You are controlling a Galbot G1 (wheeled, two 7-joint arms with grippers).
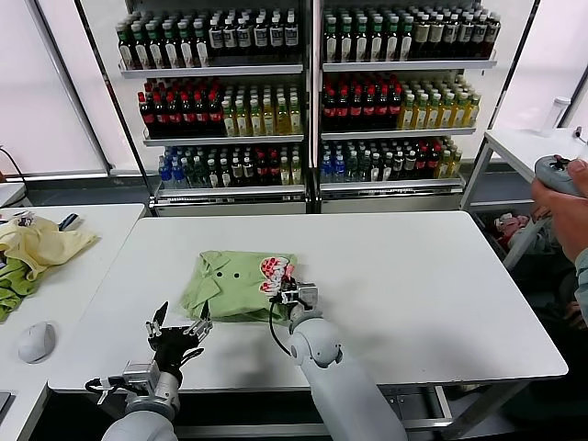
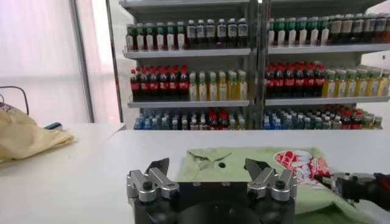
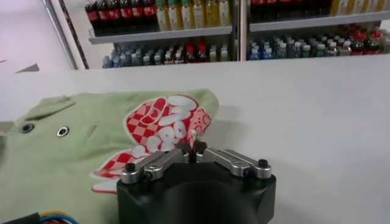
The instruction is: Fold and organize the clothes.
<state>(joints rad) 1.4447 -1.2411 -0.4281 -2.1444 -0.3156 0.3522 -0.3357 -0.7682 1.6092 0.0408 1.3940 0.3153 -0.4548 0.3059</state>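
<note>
Head view, left to right: side counter (image 1: 64, 276) at far left carries a pale yellow garment (image 1: 41, 243), a darker green cloth (image 1: 13, 287) under it and a white mouse-shaped thing (image 1: 37, 342) near its front edge. None of that is the task's.

Left gripper (image 1: 176, 333) hovers over the front edge of the main counter (image 1: 441, 276), toward the front-left corner, just off the shirt's near-left corner and apart from it. Jaws spread wide with nothing between them; the left wrist view shows both fingers (image 2: 161, 176) splayed and the shirt lying beyond.

The T-shirt (image 1: 230, 285), sage green, sits left of centre on the main counter, nearer the front edge than the back. Already bundled into a rough rectangle, collar and two snaps up, red-white print (image 1: 275, 268) at its right end.

Right gripper (image 1: 292, 294) is down at the shirt's right edge, right beside the print. In the right wrist view the jaws are pinched together at the tips (image 3: 194, 150), on the fabric by the print; looks like they hold a fold of it, though the cloth in the pinch isn't clearly visible.

Step, my guess: late fold, right side being tidied. Next move likely calls for a quick tidy of that pinched edge, then letting go and backing off to the right, left arm ready to pin or square the near corner.

Back wall: bottle shelves (image 1: 303, 92). Far right, a person's hand (image 1: 570, 207) with a controller.
</note>
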